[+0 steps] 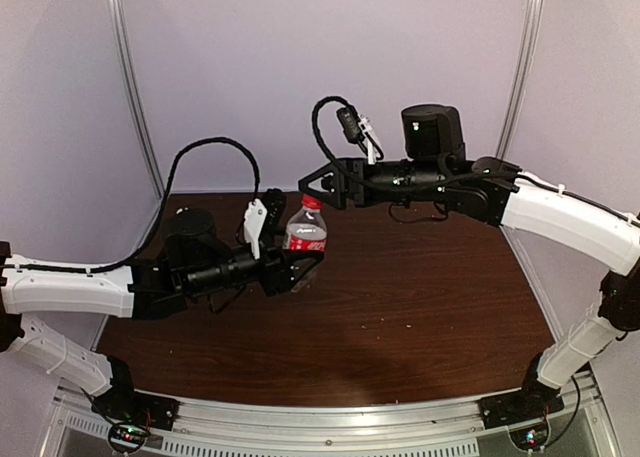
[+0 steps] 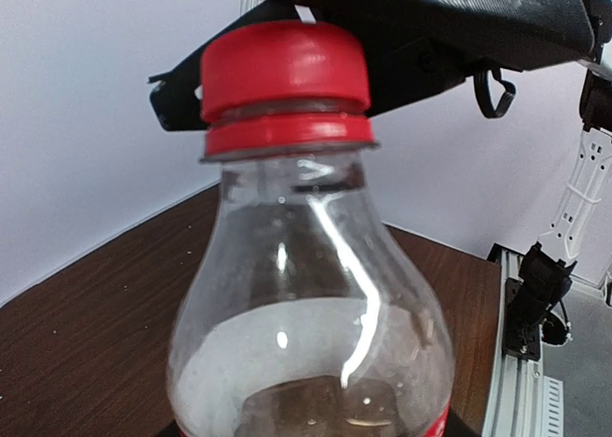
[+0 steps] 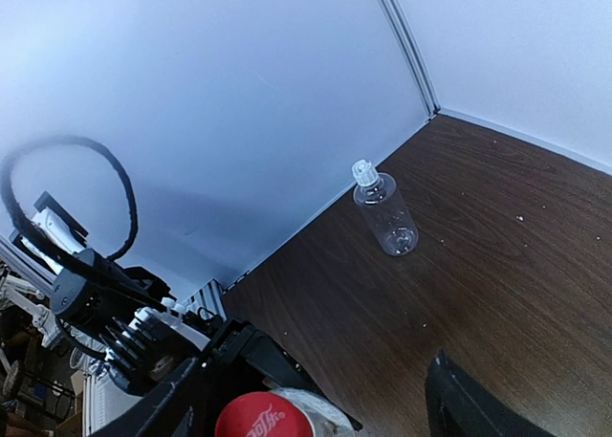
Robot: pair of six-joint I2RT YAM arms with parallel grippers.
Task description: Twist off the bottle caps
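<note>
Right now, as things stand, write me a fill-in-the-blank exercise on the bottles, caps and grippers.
1. The left gripper holds the labelled bottle, whose screw cap is coloured ____.
2. The right gripper hovers over that cap with its jaws ____.
3. The plain bottle stands on the table; its own cap is ____.
4. The plain bottle is gripped by ____ of the two grippers.
Missing words: red; open; white; neither.
</note>
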